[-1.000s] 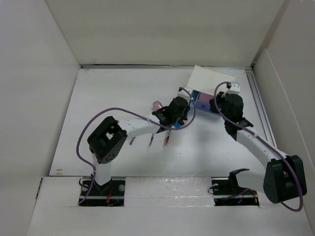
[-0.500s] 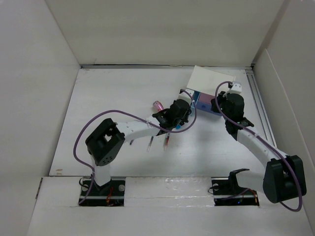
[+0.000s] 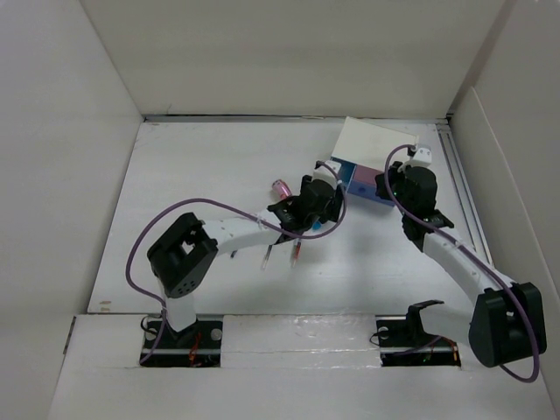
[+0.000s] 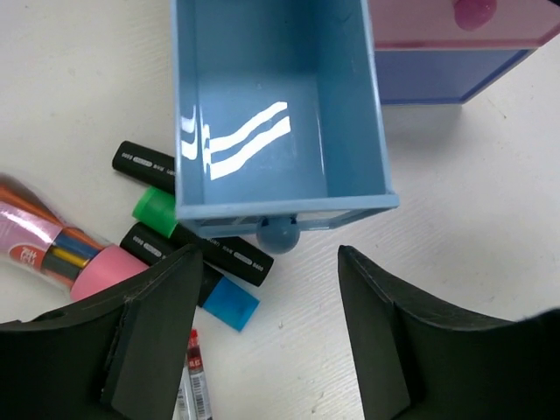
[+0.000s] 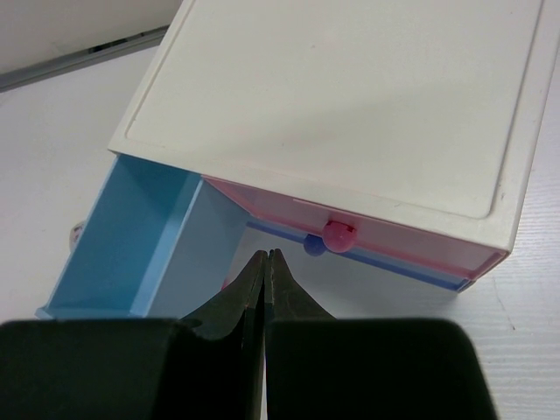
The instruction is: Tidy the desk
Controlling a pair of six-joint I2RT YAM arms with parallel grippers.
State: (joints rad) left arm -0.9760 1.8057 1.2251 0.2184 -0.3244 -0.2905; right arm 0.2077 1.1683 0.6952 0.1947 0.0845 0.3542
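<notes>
The white desk (image 3: pixel 192 175) carries a small white drawer box (image 5: pixel 350 105) at the back right. Its light-blue drawer (image 4: pixel 262 114) is pulled out and empty, with its round knob (image 4: pixel 278 234) facing my left gripper (image 4: pixel 267 302). That gripper is open, its fingers (image 4: pixel 157 324) wide apart just short of the knob and holding nothing. Beside the drawer lie black markers with a green cap (image 4: pixel 156 208) and a blue cap (image 4: pixel 229 302), and a pink-capped pencil bundle (image 4: pixel 52 254). My right gripper (image 5: pixel 265 258) is shut and empty, hovering before the box's pink knob (image 5: pixel 339 234).
A red pen (image 4: pixel 197 385) lies under the left finger, and loose pens (image 3: pixel 297 252) lie near the left forearm in the top view. The pink and darker blue drawers (image 5: pixel 402 254) are closed. White wall panels (image 3: pixel 87 131) enclose the desk, with a rail (image 3: pixel 459 192) along the right edge.
My left gripper's jaws have spread wide open in front of the blue drawer's knob, and the left elbow has drifted slightly left. The right arm has barely moved.
</notes>
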